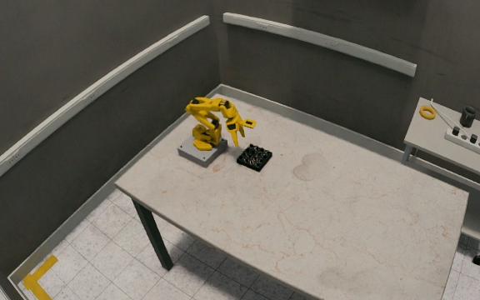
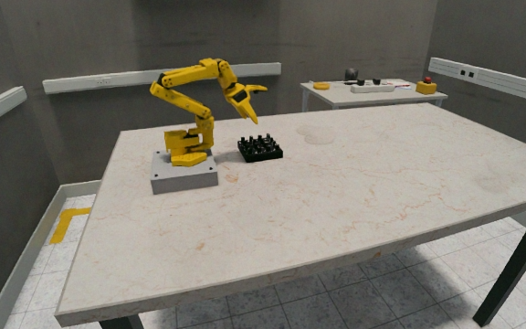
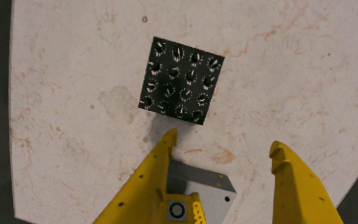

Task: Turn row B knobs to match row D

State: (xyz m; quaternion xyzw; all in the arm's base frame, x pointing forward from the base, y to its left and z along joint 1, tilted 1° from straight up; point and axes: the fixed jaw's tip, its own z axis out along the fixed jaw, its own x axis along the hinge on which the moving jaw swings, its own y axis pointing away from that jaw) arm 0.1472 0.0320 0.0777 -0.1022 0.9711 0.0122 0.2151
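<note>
The black knob box lies flat on the table, a little askew in the wrist view. Short black knobs with pale marks stand on it in a four-by-four grid. The marks are small, and their exact directions are hard to read; the socket cannot be made out, so I cannot tell which row is A. My gripper is open and empty, its jaws well apart. It hangs above the table near the box's arm-base side, clear of the knobs. A shadow falls over part of the box.
The grey arm base stands close beside the box on the pale marble table. Walls rise behind the table. A side table beyond it holds a power strip, a dark mug and a yellow ring.
</note>
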